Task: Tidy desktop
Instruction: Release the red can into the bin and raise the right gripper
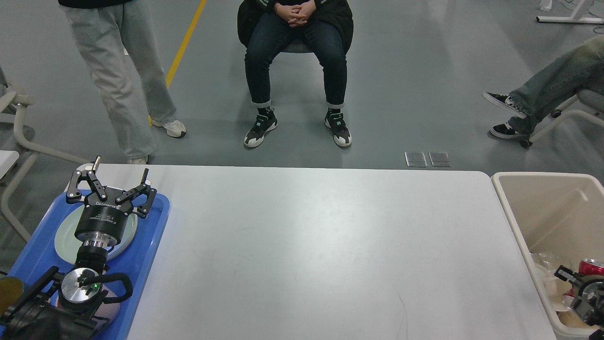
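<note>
White desktop (321,245) lay bare | left gripper (109,188) spread wide over blue tray (146,250), lower left, plate (63,238) apparently delivered | right gripper (573,278) in beige bin (519,236), lower right, beside red can (592,267), grip unclear

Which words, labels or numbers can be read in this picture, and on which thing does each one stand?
Left gripper: white lettering on its black body, upside down in this view and too small to read.
Red can in the beige bin: no print legible.
No other text visible.
</note>
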Robot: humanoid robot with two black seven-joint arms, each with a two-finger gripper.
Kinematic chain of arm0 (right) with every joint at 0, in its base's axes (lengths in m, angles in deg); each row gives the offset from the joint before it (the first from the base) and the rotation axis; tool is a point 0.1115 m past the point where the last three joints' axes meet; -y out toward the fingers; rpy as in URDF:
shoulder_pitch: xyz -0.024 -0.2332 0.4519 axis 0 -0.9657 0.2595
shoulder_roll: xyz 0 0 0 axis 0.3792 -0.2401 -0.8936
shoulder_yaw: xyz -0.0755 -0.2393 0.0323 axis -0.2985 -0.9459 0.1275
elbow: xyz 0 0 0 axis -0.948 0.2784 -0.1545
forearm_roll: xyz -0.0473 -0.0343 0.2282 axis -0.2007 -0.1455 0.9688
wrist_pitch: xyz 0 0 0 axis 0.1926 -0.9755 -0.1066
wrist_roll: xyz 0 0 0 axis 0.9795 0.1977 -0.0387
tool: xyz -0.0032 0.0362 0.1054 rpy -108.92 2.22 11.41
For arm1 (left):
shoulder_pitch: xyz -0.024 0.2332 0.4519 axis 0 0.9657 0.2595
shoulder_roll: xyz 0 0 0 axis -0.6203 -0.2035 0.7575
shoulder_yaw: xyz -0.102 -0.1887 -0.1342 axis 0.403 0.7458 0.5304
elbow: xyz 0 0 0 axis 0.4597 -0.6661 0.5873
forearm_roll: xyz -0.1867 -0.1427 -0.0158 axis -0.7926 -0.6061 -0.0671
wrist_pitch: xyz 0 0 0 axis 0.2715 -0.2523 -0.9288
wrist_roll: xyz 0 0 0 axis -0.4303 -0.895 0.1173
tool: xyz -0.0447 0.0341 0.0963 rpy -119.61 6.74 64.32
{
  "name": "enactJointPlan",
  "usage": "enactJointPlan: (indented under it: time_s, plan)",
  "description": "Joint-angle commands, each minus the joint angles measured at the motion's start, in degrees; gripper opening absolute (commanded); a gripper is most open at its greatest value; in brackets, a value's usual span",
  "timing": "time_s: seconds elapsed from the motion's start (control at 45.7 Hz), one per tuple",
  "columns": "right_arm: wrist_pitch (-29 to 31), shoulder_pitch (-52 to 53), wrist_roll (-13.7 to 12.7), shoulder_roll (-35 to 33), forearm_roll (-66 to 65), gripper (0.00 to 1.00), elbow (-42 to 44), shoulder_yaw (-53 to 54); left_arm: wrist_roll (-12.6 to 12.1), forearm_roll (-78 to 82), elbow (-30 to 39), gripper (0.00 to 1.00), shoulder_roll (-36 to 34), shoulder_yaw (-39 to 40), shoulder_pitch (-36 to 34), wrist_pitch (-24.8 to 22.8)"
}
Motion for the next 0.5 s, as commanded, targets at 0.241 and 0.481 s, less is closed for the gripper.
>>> enactJointPlan:
  time_s: [0.241,0.481]
  plan:
    - [-0.7,0.0,0.4,0.3,-0.2,1.00,-0.2,-0.2,0.0,0.0,0.0,0.96,0.0,0.0,0.0,0.0]
    - [-0.8,1.2,0.4,-0.5,-0.1,1.00,-0.2,0.2,0.0,0.0,0.0,0.96,0.0,0.0,0.0,0.0]
